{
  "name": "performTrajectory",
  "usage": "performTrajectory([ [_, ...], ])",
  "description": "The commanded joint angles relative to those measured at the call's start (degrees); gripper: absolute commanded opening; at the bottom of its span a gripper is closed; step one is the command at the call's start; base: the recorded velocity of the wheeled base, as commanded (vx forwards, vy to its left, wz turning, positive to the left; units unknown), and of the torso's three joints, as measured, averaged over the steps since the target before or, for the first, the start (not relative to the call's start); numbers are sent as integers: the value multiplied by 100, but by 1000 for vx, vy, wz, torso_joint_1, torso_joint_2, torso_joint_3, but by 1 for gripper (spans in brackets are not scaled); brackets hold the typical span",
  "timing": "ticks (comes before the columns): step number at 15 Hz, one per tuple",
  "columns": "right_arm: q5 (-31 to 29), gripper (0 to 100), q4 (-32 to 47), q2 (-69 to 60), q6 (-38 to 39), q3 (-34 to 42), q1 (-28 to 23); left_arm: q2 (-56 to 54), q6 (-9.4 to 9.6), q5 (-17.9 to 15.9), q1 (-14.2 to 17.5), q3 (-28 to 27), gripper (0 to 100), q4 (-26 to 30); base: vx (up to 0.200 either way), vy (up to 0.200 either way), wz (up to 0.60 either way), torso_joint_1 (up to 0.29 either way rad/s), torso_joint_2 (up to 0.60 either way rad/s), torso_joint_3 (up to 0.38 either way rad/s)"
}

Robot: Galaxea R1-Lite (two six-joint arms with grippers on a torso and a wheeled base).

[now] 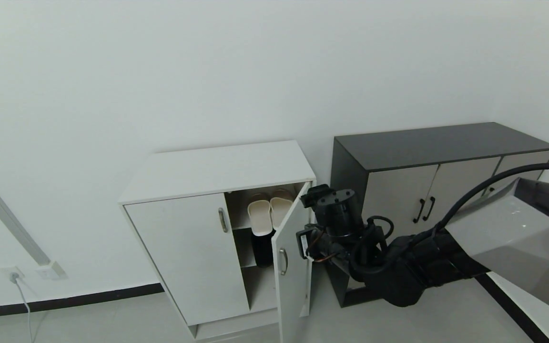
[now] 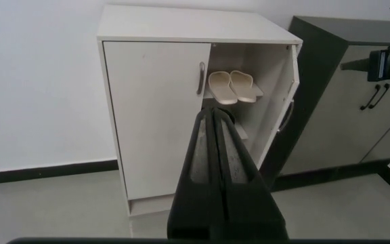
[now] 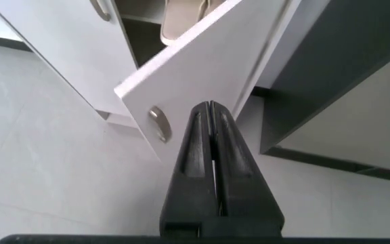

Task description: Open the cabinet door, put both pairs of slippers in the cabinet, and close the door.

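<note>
At the centre of the head view, cabinet point(image 1: 217, 167): white, two doors, standing against the wall; its left door point(image 1: 188, 252) was closed.
Right door point(image 1: 291, 278): stood partly open, swung out toward the lower middle of the frame, with its metal handle point(image 1: 283, 261) on the outer face.
Slippers point(image 1: 260, 215): a cream pair lay side by side on the upper shelf inside, heels outward. Paler shapes behind them may have been the second pair; a dark shape below the shelf was too dim to name.
Right pincer point(image 3: 212, 112): fingers pressed together, holding nothing, on the outer side of the right door, near its face and just beside the handle; contact could not be told.
Left pincer point(image 2: 213, 116): also drawn narrow and empty, pointed at the cabinet opening, well apart from it.
Handling, as judged: the door looked like a light, stiff panel on hinges, swinging freely; a flat push on the outer face near the handle edge should close it, with no grip needed.
Caution: a slipper heel overhanging the shelf could catch the door.
Beside it: a dark cabinet point(image 1: 436, 143) stood at the right of the frame.
</note>
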Motion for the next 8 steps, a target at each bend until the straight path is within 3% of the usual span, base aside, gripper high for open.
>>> performTrajectory([
  [1, -6, 0, -53, -73, -22, 133, 12, -1, -4, 2, -1, 1, 0, 4, 0, 0, 0, 0, 0, 0],
  [7, 117, 0, -379, -73, -93, 309, -14, -1, -4, 2, -1, 1, 0, -5, 0, 0, 600, 4, 6, 3],
  [8, 117, 0, -528, -82, -172, 379, -49, -1, -4, 2, -1, 1, 0, 4, 0, 0, 0, 0, 0, 0],
])
